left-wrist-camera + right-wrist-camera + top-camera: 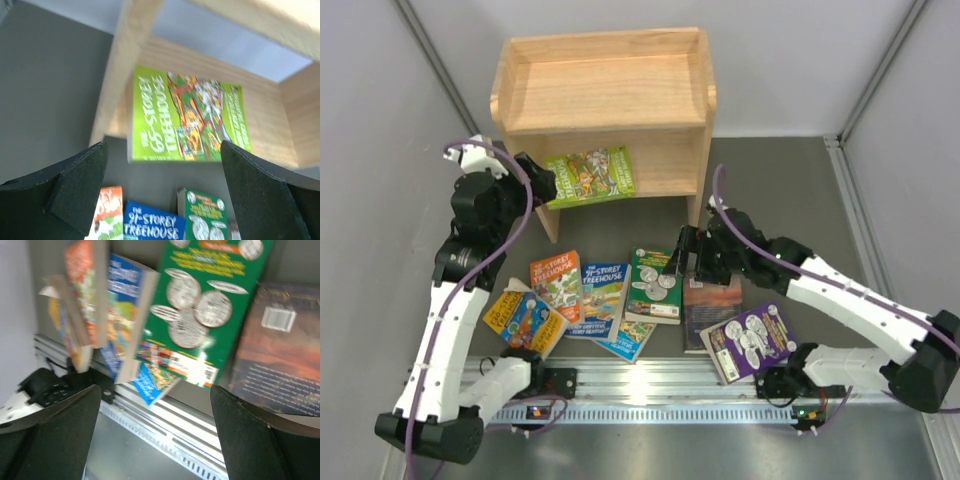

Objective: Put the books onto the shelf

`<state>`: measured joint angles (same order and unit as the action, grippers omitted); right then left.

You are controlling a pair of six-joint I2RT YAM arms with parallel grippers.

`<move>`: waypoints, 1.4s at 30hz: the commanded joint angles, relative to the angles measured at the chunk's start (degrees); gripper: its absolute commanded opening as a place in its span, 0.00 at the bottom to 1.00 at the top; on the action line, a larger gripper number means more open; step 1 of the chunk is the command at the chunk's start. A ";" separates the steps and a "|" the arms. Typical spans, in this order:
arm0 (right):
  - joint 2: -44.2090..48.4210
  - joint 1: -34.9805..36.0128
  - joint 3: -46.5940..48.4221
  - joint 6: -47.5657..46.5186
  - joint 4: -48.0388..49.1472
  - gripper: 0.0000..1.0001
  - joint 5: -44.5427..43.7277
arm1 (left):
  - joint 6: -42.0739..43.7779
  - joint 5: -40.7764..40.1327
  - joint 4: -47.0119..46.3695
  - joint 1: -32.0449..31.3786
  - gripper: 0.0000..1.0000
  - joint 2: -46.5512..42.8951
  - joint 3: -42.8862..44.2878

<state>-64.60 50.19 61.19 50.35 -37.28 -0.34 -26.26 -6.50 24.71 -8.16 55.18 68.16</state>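
The light-wood shelf [605, 85] stands at the back of the table. A lime-green book [590, 175] lies flat on its lower tier, its front edge overhanging. My left gripper [540, 185] hovers open and empty just left of that book; the left wrist view shows the lime-green book [187, 117] ahead, between the spread fingers [75, 190]. Several books lie on the table: orange-green [556, 280], blue [602, 295], dark green [655, 285], dark brown [710, 305], purple [750, 340], yellow-blue [523, 320]. My right gripper [688, 255] hangs open above the dark green book [210, 305] and the dark brown book [280, 355].
A slotted metal rail [660, 385] runs along the near edge, with both arm bases on it. Grey walls close in the left, back and right sides. The shelf's left post [120, 75] stands close to my left fingers.
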 commanded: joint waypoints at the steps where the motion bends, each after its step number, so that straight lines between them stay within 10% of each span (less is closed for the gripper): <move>1: -2.10 -5.01 -7.56 3.69 9.65 0.89 15.26 | -3.27 -0.88 7.01 -2.99 0.99 -3.05 -0.04; 12: -17.73 -5.63 -14.34 8.36 25.14 0.89 20.46 | -6.08 -3.25 16.50 -12.84 0.99 -5.96 1.00; 42: -23.81 -7.74 -14.96 1.86 16.62 0.91 13.60 | -3.79 -4.21 21.16 -20.39 0.99 1.77 9.18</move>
<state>-85.36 42.87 46.87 54.39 -21.23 13.63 -30.09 -8.73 44.97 -26.68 56.82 74.46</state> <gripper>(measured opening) 0.909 0.987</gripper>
